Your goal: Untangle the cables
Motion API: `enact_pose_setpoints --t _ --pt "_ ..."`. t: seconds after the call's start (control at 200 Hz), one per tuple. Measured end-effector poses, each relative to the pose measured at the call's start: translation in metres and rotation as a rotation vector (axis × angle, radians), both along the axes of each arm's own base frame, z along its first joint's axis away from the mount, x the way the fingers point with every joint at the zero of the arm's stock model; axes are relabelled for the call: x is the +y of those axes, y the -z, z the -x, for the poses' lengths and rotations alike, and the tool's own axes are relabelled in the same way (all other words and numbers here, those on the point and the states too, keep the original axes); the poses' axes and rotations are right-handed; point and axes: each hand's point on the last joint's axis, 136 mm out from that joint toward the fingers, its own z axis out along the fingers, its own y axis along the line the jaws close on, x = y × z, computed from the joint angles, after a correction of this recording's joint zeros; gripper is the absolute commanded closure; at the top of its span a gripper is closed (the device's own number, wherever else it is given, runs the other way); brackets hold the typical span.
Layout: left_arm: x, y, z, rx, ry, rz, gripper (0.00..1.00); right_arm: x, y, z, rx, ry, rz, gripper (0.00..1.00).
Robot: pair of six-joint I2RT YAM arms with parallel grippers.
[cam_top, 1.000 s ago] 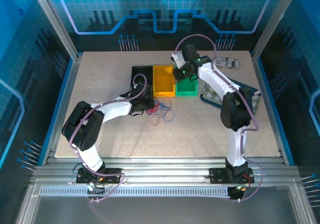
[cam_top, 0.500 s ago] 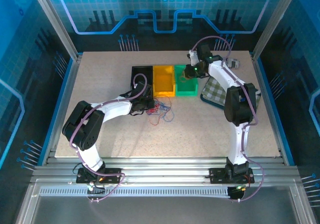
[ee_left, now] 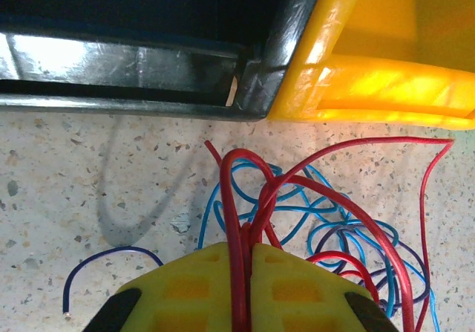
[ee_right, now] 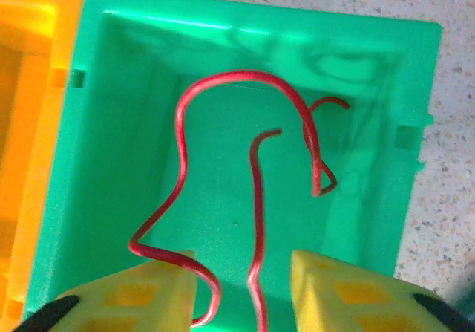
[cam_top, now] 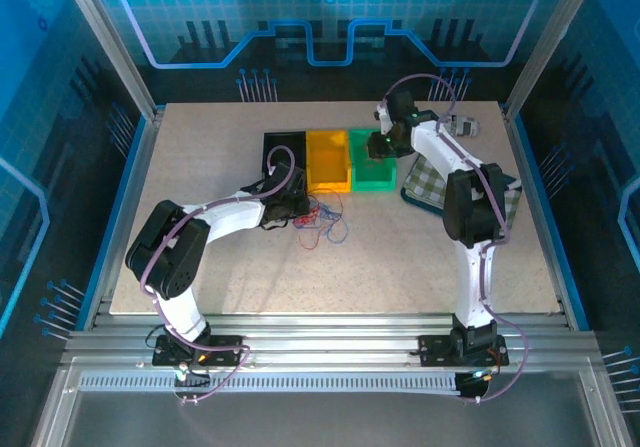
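Note:
The cables (cam_top: pixel 320 222) lie in a loose red, blue and purple clump on the table in front of the bins. My left gripper (cam_top: pixel 296 207) sits at the clump's left edge. In the left wrist view this gripper (ee_left: pixel 249 272) is shut on a red cable (ee_left: pixel 237 198) that loops over blue strands (ee_left: pixel 312 206). My right gripper (cam_top: pixel 378 147) hovers over the green bin (cam_top: pixel 372 177). Its jaws (ee_right: pixel 241 287) stand open, and a separate red cable (ee_right: pixel 256 198) lies loose inside the green bin (ee_right: pixel 96 124), passing between the fingers ungripped.
A yellow bin (cam_top: pixel 328 162) and a black bin (cam_top: pixel 282 147) stand left of the green one. A checkered cloth (cam_top: pixel 430 182) lies right of the bins, with a small pale object (cam_top: pixel 462 125) at the back right. A purple wire (ee_left: pixel 104 261) end sticks out at the left of the clump.
My right arm swung right from the yellow-green bin border to above the green bin. The left arm and the clump have not moved.

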Motion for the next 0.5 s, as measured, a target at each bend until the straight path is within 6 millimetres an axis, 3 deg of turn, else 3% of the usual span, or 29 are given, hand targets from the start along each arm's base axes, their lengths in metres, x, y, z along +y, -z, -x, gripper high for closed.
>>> enact_pose_setpoints --t 0.205,0.495 --pt "0.0 0.0 -0.001 0.001 0.0 -0.001 1.0 0.0 -0.013 0.0 -0.053 0.008 0.02 0.51" --pt "-0.002 -0.001 -0.002 -0.003 0.002 0.002 1.0 -0.01 -0.068 0.016 -0.19 0.026 0.007 0.52"
